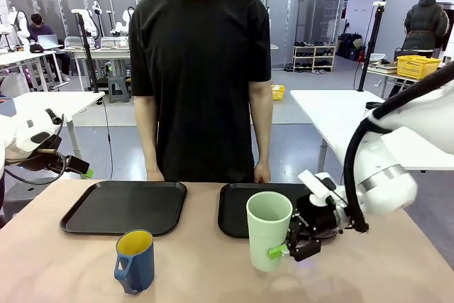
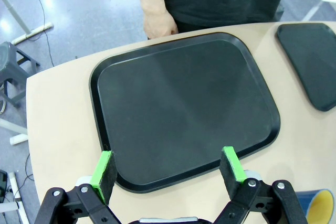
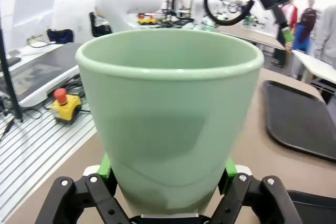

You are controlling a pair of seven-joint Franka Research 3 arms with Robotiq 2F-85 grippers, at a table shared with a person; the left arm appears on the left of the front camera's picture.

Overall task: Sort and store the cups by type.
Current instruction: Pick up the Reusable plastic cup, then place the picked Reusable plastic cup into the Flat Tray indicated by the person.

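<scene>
Near the bench's (image 1: 213,278) front edge, right fingers (image 1: 275,251) grip the tall pale green plastic tumbler (image 1: 269,228). The dark blue, yellow-lined handled mug (image 1: 135,262) stands free leftward, and left fingers (image 2: 102,174) gape, empty. The flat black left tray (image 1: 124,207) and right tray (image 1: 237,211) along the far edge lie bare, so sorting appears barely begun.

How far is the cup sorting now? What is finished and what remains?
Done: nothing stored yet; the left tray and right tray are bare. In hand: the right gripper is shut on the green tumbler near the right tray. Left: the blue mug stands untouched on the table; the left gripper is open above the left tray.
</scene>
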